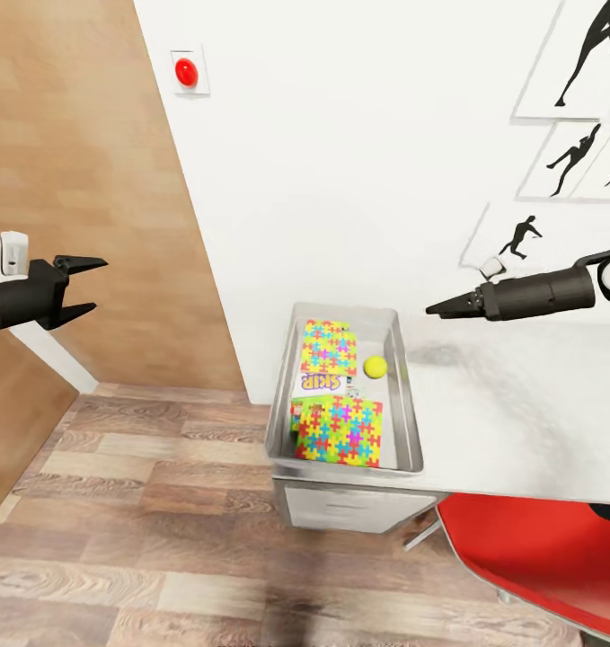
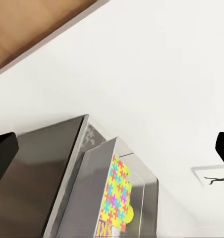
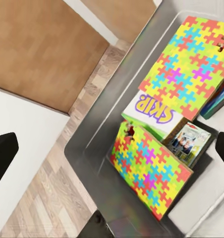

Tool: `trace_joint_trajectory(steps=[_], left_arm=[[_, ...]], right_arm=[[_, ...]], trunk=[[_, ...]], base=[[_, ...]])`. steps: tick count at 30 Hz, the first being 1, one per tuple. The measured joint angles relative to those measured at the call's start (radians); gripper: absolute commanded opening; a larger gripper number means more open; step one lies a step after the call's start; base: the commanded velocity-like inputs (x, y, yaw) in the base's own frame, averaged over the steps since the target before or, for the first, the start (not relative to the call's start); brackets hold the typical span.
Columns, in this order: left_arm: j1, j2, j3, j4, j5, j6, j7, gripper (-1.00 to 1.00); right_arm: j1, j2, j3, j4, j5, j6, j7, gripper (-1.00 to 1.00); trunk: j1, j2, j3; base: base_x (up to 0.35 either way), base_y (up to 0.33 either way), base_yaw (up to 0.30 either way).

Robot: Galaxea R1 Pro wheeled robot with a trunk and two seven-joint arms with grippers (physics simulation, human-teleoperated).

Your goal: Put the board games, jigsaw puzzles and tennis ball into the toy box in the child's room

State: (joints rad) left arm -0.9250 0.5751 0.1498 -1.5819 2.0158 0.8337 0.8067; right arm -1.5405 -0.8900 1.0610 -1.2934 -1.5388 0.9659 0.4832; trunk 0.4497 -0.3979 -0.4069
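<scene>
Two thin multicoloured jigsaw puzzles lay inside the pale grey, lidless plastic toy box (image 1: pixel 285 395) with sloping sides, which stood at the end of the pale grey desk top (image 1: pixel 520 404) against the white wall (image 1: pixel 358 153). One puzzle square (image 1: pixel 330 346) rested toward the wall side of the bin, and the other puzzle square (image 1: pixel 340 431) lay toward the near rim. Between them showed a white game box with purple letters (image 1: pixel 319 384), partly covered by both puzzles. The small yellow tennis ball (image 1: pixel 375 366) sat in the bin just beside the far puzzle, near the bin's right wall. In the right wrist view the same puzzles (image 3: pixel 190 64) (image 3: pixel 147 168) overlapped the lettered box (image 3: pixel 152 111), and the edge of another printed box (image 3: pixel 189 144) showed beneath them.

The left gripper (image 1: pixel 86 286) hung in the air over the wood-plank floor (image 1: pixel 143 521), well apart from the bin, its dark fingers spread apart and holding nothing. The right gripper (image 1: pixel 439 308) hovered above the desk top, just beyond the bin's right side, pointing toward it; in the head view its fingers came to a narrow point, yet its wrist view showed the tips at opposite edges, so they stood apart and empty.

A red round wall button (image 1: pixel 187 70) sat high on the wall, black silhouette prints (image 1: pixel 574 135) hung at the right, and a red chair (image 1: pixel 543 557) stood under the desk.
</scene>
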Motion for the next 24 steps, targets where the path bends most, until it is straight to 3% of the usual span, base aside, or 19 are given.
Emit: trace_joint_trajectory(steps=[24], left_arm=[[0.002, 0.002, 0.004, 0.010, 0.001, 0.002, -0.002, 1.00]], right_arm=[[-0.002, -0.003, -0.004, 0.029, 0.003, 0.001, -0.002, 1.00]], trunk=[[0.000, 0.000, 0.001]], base=[[-0.192, 0.274, -0.277]])
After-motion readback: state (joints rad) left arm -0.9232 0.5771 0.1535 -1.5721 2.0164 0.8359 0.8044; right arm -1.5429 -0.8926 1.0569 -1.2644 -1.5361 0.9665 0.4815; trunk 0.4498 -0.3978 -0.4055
